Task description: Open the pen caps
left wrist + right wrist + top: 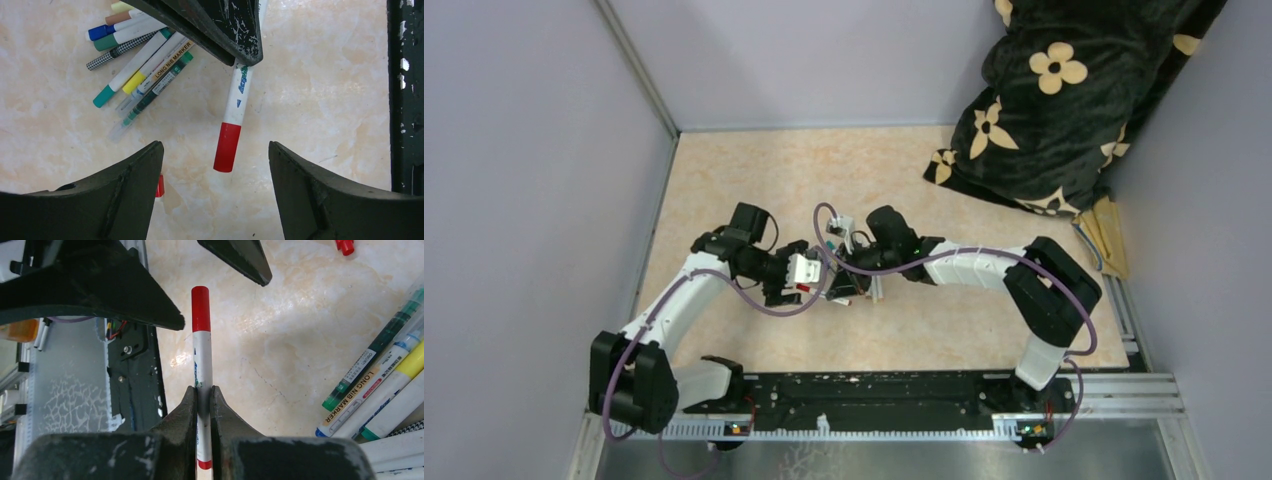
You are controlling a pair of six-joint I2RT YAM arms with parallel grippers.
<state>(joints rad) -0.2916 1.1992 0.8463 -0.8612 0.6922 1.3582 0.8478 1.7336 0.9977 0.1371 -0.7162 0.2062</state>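
My right gripper (202,388) is shut on the white barrel of a pen (202,357) and holds it above the table. The pen's red cap (200,309) points towards my left gripper. In the left wrist view the same pen (236,97) hangs from the right gripper's fingers (220,25), and its red cap (227,147) sits between the tips of my left gripper (216,146). The left gripper is open and its jaws stand well apart from the cap on both sides. A loose red cap (160,186) lies on the table, partly hidden by the left finger.
A heap of several other pens (140,65) lies on the beige table, also seen in the right wrist view (385,385). The loose red cap (344,246) lies apart from it. A black rail (874,395) runs along the near edge. A dark flowered blanket (1064,90) fills the back right corner.
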